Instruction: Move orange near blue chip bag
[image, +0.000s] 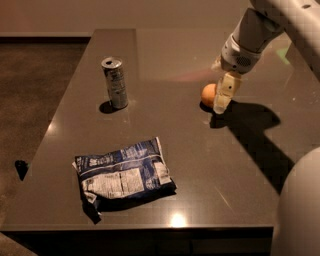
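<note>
The small round matte orange fruit (207, 94) is sitting on the glossy dark grey surface (175, 145), toward its far right part. The robot's cream-coloured tool (221, 102) is hanging down from the white arm (252, 32), just beside the fruit's right side and seemingly touching it, with its tip held above the surface. It is apart, not clamped on the fruit. The crumpled dark blue foil chip bag (125, 175) with white text panels is lying flat near the front left, well apart from the fruit. The tall silver drink can (115, 82) is standing upright behind the bag, left of the fruit.
</note>
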